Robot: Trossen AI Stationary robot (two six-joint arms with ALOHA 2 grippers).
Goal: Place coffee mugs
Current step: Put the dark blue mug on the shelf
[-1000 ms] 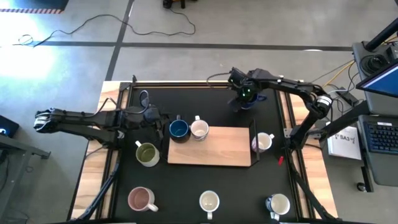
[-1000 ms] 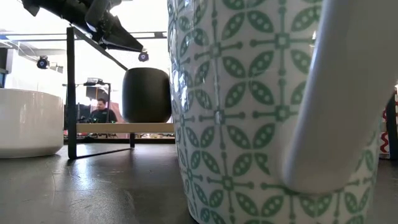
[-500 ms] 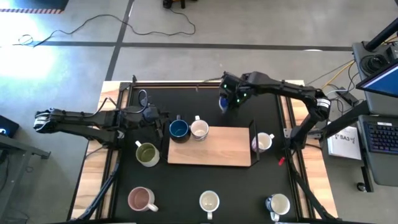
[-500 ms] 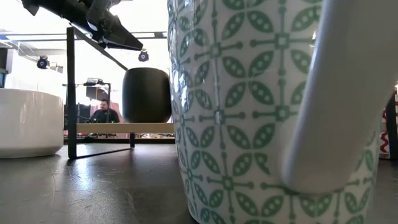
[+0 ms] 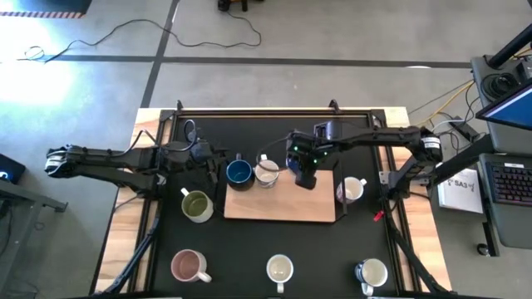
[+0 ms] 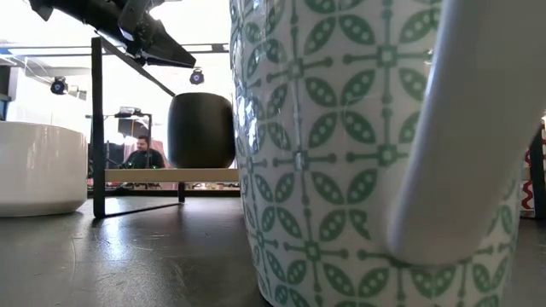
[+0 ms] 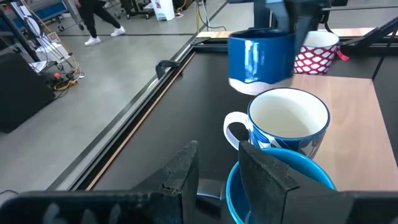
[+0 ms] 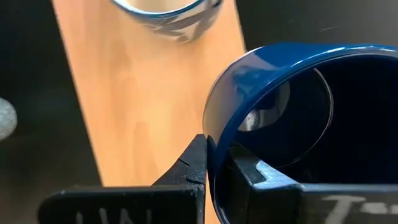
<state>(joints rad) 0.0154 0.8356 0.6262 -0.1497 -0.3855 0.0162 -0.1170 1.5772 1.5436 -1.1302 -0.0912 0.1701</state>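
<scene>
The flat light wooden board [image 5: 281, 196] now has the right gripper [image 5: 304, 172] above its back edge, swung in from the far table edge, pinching a glossy blue mug [image 7: 261, 55] by the rim; placement looks imminent; the left gripper [image 7: 214, 176] waits half-open, empty, beside another blue mug [image 5: 239, 173]; eight mugs, one board.
</scene>
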